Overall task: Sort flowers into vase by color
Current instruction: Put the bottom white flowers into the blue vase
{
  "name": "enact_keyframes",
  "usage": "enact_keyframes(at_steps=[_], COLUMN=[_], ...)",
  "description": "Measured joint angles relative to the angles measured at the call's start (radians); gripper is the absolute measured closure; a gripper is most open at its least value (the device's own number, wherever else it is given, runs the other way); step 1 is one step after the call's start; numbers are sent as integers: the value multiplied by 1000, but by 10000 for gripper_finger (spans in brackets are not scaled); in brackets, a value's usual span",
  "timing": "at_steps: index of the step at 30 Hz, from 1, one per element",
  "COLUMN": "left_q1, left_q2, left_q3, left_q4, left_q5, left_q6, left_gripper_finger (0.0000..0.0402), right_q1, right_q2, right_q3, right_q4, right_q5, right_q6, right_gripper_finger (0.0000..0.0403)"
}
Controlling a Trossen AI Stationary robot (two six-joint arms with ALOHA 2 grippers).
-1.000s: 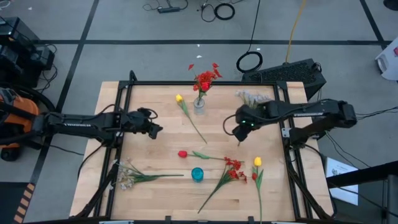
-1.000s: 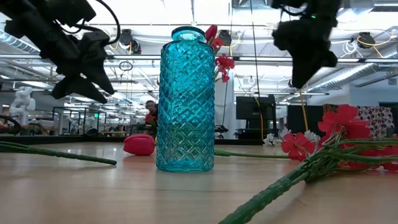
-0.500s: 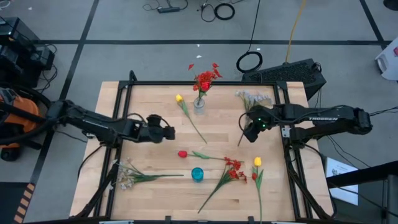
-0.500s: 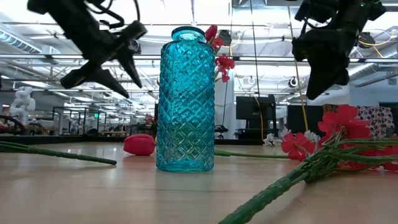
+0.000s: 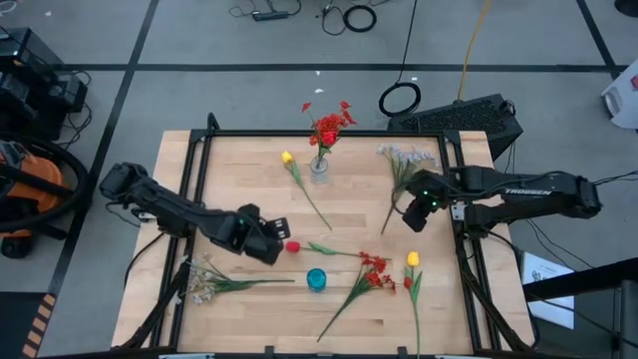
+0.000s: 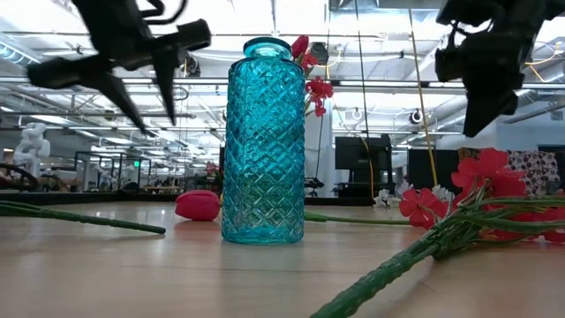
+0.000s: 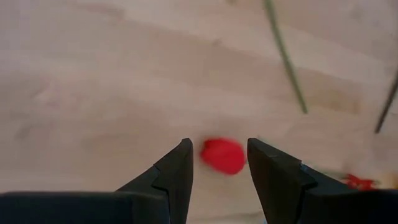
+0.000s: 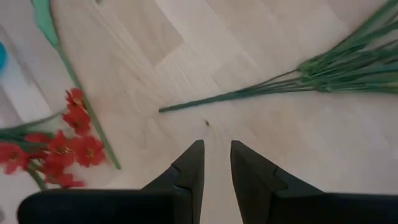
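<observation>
- The left end effector (image 5: 275, 242) hung low over the pale wooden tabletop (image 5: 239, 170), its 2 dark fingers (image 7: 177, 168) parted with nothing between them, the gap aimed at the red tulip-like bud (image 7: 222, 155) just beyond the tips.
- That red bud lay near the tabletop's middle, its green stalk running off toward the right side.
- The right end effector (image 5: 412, 216) hovered near the right edge, fingers (image 8: 191, 165) narrowly apart and empty, above bare wood beside the stalk of the pale white-grey spray (image 5: 404, 160).
- A small clear glass vase (image 5: 319, 168) stood at the far middle, holding a bunch of red blooms (image 5: 329, 127).
- Beside it lay a yellow tulip-like bud on a long green stalk (image 5: 287, 158).
- The teal cut-glass vase (image 6: 263, 141) stood upright near the front middle, apparently empty.
- To its right lay a stem of red blossoms (image 5: 372, 271), and beyond that a 2nd yellow bud (image 5: 412, 259), stalk pointing to the front edge.
- At the front left lay another pale white-grey spray (image 5: 204, 279), stalk pointing at the teal vase.
</observation>
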Motion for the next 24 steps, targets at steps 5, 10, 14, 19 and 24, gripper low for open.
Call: enact_keyframes(at_steps=[5, 10, 14, 19, 24], left_q1=[-83, -143, -172, -197, -201], left_q2=[1, 21, 59, 133, 202], left_q3=[0, 0, 0, 1, 0], left_q4=[-13, 64, 138, 267, 290], left_q5=[56, 77, 115, 193, 430], left_q6=[-125, -140, -143, -158, -221], left_gripper_finger=[244, 244, 244, 244, 244], right_q1=[0, 0, 0, 0, 0], right_q2=[-92, -167, -198, -209, -208], right_q3=[0, 0, 0, 0, 0], right_q4=[6, 6, 6, -8, -40], right_q5=[2, 3, 3, -9, -45], right_q6=[79, 85, 55, -25, -109], right_gripper_finger=[333, 333, 333, 333, 333])
